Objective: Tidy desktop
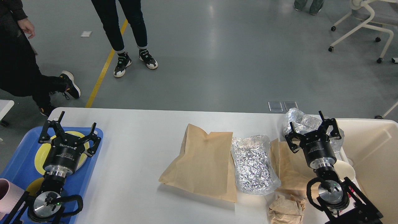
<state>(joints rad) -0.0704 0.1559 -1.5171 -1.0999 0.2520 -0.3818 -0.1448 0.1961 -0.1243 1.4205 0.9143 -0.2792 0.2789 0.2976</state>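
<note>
The left gripper (69, 130) is wide apart and holds nothing, above a yellow plate (42, 152). The right gripper (312, 130) is wide too, empty, covering part of a foil bag (300, 119) on the worktop (136, 161).

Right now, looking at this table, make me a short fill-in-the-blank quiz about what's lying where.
1. The yellow plate under the left gripper lies in a tray coloured ____.
2. The crinkled foil bag lies directly right of a large bag made of brown ____.
3. The right gripper has its fingers ____, holding nothing.
4. The cream bin sits at the desktop's ____ end.

Missing words: blue; paper; open; right
</note>
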